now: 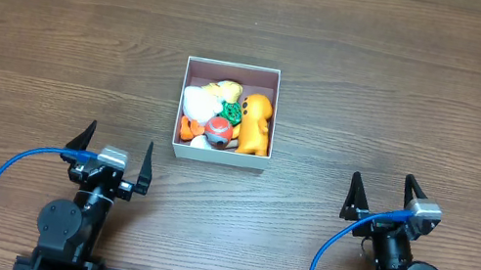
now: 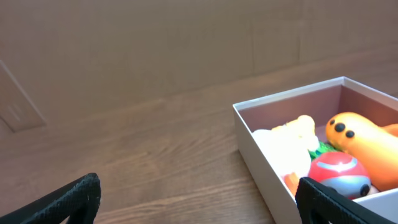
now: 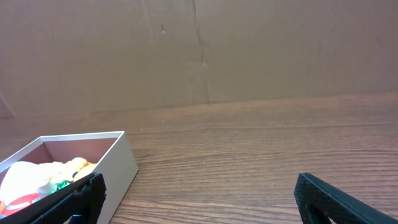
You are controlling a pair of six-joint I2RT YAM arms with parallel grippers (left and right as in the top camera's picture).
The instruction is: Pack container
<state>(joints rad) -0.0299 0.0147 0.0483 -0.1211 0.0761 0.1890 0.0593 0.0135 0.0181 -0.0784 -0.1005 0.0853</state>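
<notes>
Container [image 1: 217,159] on the middle of the wooden table [image 1: 61,24], small toys inside it, orange figure [image 1: 255,123] along its right wall, red ball [image 1: 218,130] near the front wall, left fingers [image 1: 147,164] spread wide, right fingers [image 1: 352,194] spread wide, both well apart from the container.

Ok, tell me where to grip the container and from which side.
Probably pinch the container by its far wall, coming straight down, one finger inside and one outside. The walls are thin and upright, and the toys crowd the near side, leaving a bare strip of floor just inside the far wall.
</notes>
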